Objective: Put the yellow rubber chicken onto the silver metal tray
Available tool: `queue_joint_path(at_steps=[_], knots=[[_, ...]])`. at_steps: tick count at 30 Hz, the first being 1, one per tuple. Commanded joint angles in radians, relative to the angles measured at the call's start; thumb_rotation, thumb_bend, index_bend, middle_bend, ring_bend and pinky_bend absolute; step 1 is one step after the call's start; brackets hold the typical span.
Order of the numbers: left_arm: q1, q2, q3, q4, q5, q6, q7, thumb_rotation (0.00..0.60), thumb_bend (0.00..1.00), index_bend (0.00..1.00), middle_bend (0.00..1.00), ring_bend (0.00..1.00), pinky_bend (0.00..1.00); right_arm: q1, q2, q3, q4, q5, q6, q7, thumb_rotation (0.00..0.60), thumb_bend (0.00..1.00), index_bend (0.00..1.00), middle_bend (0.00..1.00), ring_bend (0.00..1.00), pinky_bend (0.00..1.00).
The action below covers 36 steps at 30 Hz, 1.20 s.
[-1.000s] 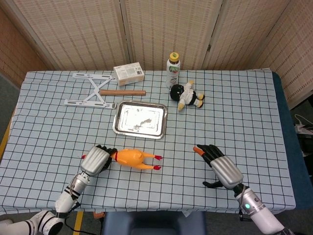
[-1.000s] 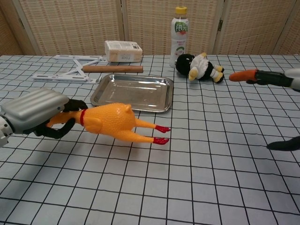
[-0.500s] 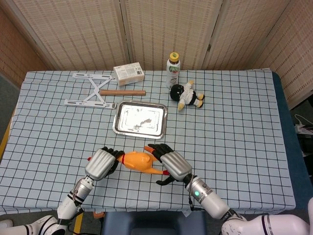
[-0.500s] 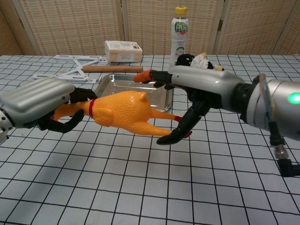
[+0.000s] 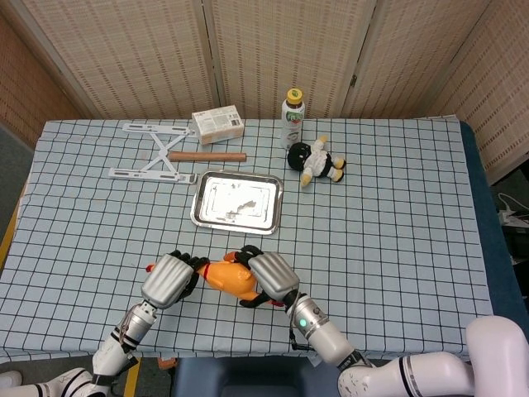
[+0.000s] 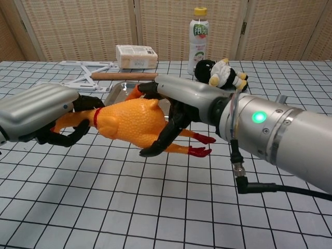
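Chest view gave us the yellow rubber chicken (image 6: 127,122) plainly: orange-yellow body, red collar, red feet, lifted above the desk (image 6: 171,212) short of the silver metal tray (image 5: 236,201). The left hand (image 6: 39,111) gripped its neck; the right hand (image 6: 179,104) had its fingers (image 6: 155,145) curled around its body.

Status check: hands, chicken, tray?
Left hand grips the yellow rubber chicken at the neck; right hand wraps its body. Chicken off the table, short of the silver metal tray. Tray holds nothing.
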Motion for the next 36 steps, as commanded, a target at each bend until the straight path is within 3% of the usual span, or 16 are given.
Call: queue_joint_path(at_steps=[1, 9, 10, 11, 12, 13, 14, 16, 19, 26, 33, 35, 36], knots=[[-0.001, 0.000, 0.000, -0.004, -0.002, -0.003, 0.003, 0.600, 0.78, 0.80, 0.72, 0.54, 0.66, 0.009, 0.009, -0.024, -0.010, -0.012, 0.009, -0.045, 0.600, 0.39, 1.00, 0.75, 0.82, 1.00], [-0.002, -0.002, 0.000, -0.007, -0.009, -0.007, 0.011, 0.600, 0.78, 0.80, 0.72, 0.54, 0.66, 0.013, 0.053, -0.039, -0.049, 0.003, -0.003, -0.057, 0.600, 0.42, 0.97, 0.75, 0.82, 1.00], [-0.002, -0.002, 0.001, -0.007, -0.010, -0.007, 0.013, 0.600, 0.78, 0.80, 0.72, 0.55, 0.66, 0.010, 0.053, -0.037, -0.051, -0.003, 0.006, -0.048, 0.600, 0.40, 0.85, 0.68, 0.74, 0.95], [0.000, -0.001, 0.002, -0.007, -0.012, -0.007, 0.017, 0.600, 0.78, 0.80, 0.72, 0.55, 0.66, 0.003, 0.056, -0.041, -0.055, -0.012, 0.009, -0.033, 0.600, 0.35, 0.56, 0.49, 0.52, 0.80], [0.001, 0.000, 0.000, -0.009, -0.016, -0.006, 0.018, 0.600, 0.78, 0.80, 0.72, 0.55, 0.66, 0.005, 0.093, -0.057, -0.079, 0.009, -0.037, -0.019, 0.600, 0.32, 0.36, 0.34, 0.36, 0.67], [0.002, 0.000, -0.001, -0.010, -0.018, -0.005, 0.016, 0.600, 0.78, 0.80, 0.73, 0.55, 0.66, 0.011, 0.126, -0.056, -0.095, 0.018, -0.069, -0.007, 0.600, 0.27, 0.13, 0.14, 0.16, 0.44], [0.002, 0.000, -0.003, -0.011, -0.017, -0.003, 0.013, 0.600, 0.78, 0.80, 0.73, 0.55, 0.66, 0.015, 0.157, -0.052, -0.104, 0.010, -0.095, 0.013, 0.600, 0.23, 0.01, 0.03, 0.04, 0.27], [0.001, 0.000, -0.005, -0.009, -0.018, -0.002, 0.010, 0.600, 0.77, 0.80, 0.73, 0.55, 0.66, 0.009, 0.183, -0.049, -0.109, -0.031, -0.109, 0.054, 0.600, 0.17, 0.00, 0.00, 0.00, 0.09], [-0.002, 0.000, -0.008, -0.003, -0.029, -0.012, 0.008, 0.600, 0.77, 0.80, 0.73, 0.55, 0.66, -0.008, 0.211, -0.053, -0.107, -0.103, -0.124, 0.133, 0.600, 0.12, 0.00, 0.00, 0.00, 0.00], [-0.008, -0.003, -0.012, 0.004, -0.036, -0.019, 0.005, 0.600, 0.77, 0.80, 0.73, 0.55, 0.66, -0.013, 0.273, -0.056, -0.114, -0.150, -0.211, 0.298, 0.600, 0.07, 0.00, 0.00, 0.00, 0.00], [-0.012, 0.002, -0.009, -0.016, -0.023, -0.016, 0.011, 0.600, 0.77, 0.80, 0.73, 0.55, 0.66, 0.013, 0.227, -0.067, -0.060, -0.099, -0.199, 0.253, 0.600, 0.07, 0.00, 0.00, 0.00, 0.00], [-0.012, 0.003, -0.006, -0.024, -0.020, -0.015, 0.013, 0.600, 0.77, 0.80, 0.72, 0.55, 0.66, 0.018, 0.202, -0.068, -0.050, -0.077, -0.167, 0.217, 0.600, 0.07, 0.00, 0.00, 0.00, 0.05], [-0.011, 0.005, -0.003, -0.028, -0.018, -0.015, 0.014, 0.600, 0.77, 0.80, 0.73, 0.55, 0.66, 0.019, 0.192, -0.069, -0.048, -0.065, -0.153, 0.202, 0.600, 0.07, 0.00, 0.00, 0.00, 0.13]])
